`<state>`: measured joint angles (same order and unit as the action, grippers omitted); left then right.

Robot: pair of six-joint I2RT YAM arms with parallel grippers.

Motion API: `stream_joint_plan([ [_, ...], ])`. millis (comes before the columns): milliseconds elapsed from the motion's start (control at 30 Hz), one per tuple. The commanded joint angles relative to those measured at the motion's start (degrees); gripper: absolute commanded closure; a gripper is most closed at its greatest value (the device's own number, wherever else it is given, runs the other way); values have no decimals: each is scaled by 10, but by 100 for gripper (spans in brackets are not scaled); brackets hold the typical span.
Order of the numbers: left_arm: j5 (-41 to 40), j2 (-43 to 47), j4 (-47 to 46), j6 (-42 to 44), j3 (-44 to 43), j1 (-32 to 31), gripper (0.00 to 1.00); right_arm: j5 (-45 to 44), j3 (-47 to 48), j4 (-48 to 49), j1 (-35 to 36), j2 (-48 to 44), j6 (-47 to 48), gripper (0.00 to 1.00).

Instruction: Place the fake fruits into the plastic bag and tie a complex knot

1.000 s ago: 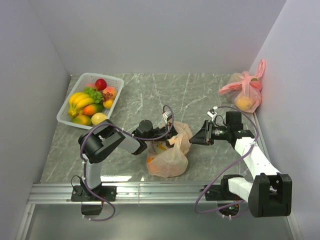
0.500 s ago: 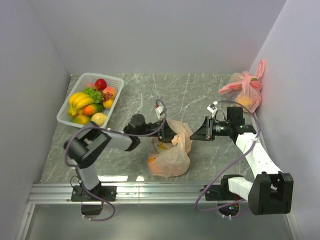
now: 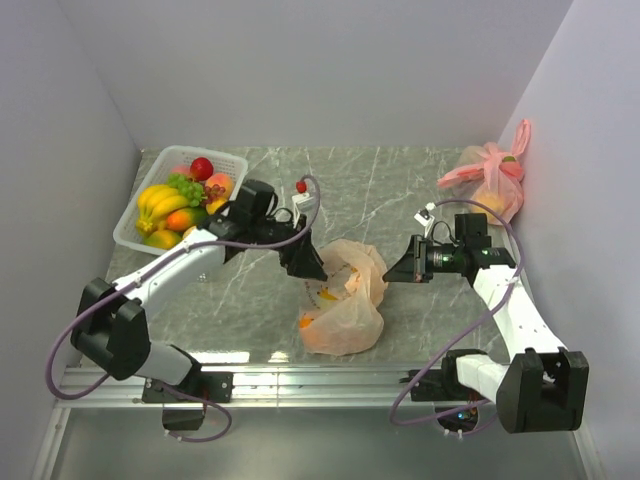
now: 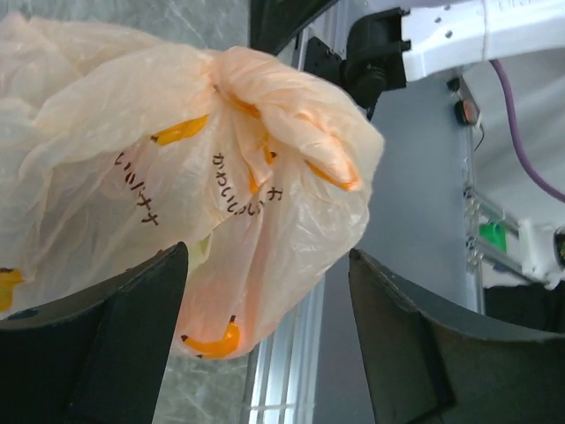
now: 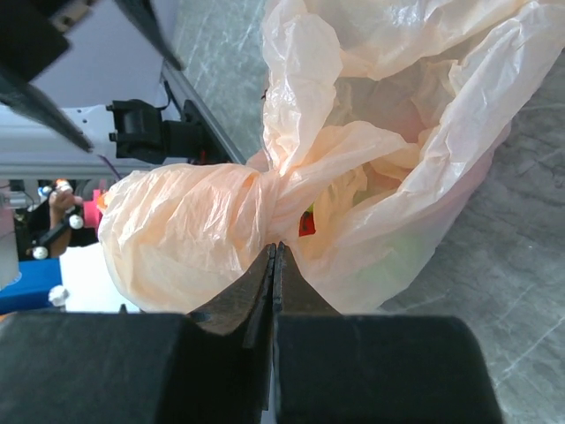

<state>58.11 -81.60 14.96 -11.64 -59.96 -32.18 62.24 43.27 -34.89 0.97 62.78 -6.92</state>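
**Near field.** The thin, crinkly, translucent peach-orange plastic bag (image 3: 340, 305) sits slumped on the grey veined tabletop (image 3: 230, 300), between my two arms. Its film carries small orange banana-shaped prints and dark lettering. The upper part is gathered into a twisted neck (image 5: 275, 190); I cannot tell whether this is a finished knot. The contents show only as blurred red and green patches through the film.

**Mid field.** My right gripper (image 5: 274, 252) has its fingers pressed together, tips at the neck. Whether they pinch any film is unclear. My left gripper (image 4: 267, 256) stands spread wide, the bag's bulge in the gap, unclamped.

**Far field.** At far left, a white slotted plastic basket (image 3: 128, 236) holds small glossy plastic fruits (image 3: 165, 200). At far right, a pink tied bag (image 3: 490, 175) rests by the wall, with a yellow fruit dim inside.
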Motion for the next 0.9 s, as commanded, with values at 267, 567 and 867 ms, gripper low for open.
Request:
stream_joint_plan([
  [267, -38, -60, 268, 227, -182, -84, 27, -7, 38, 6, 16, -21, 13, 100],
  [567, -70, -110, 258, 199, -239, -120, 33, -12, 50, -2, 26, -26, 25, 100],
  [867, -66, -124, 238, 179, -234, -145, 39, -14, 50, 2, 31, -33, 27, 100],
])
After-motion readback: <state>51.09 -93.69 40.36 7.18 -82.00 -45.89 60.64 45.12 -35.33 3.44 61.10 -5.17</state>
